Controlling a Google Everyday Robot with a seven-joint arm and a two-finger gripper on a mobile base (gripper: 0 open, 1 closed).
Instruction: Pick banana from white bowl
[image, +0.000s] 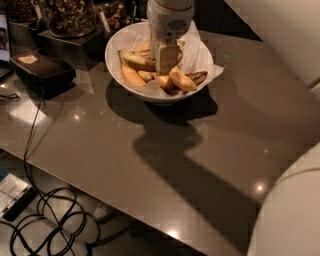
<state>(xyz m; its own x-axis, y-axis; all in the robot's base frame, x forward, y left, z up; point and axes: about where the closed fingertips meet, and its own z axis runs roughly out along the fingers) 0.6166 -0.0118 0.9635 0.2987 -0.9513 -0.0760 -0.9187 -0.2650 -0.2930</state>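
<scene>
The white bowl (114, 64), lined with crinkled white paper, stands at the back of the dark table and holds several bananas. The banana (136, 60), long, dull yellow and brown-streaked, lies across the bowl's left half. Its right end runs under my gripper. My gripper (166, 59) hangs straight down from the white wrist into the middle of the bowl, right among the fruit. Shorter orange-yellow bananas (182, 80) lie in front of it, and a small blackened one (198, 76) lies at the right rim.
A dark box (44, 70) with a cable sits left of the bowl. Jars and containers of snacks (70, 17) stand behind it at the back left. My white arm (290, 210) fills the lower right. Cables (40, 220) lie on the floor below the table's front edge.
</scene>
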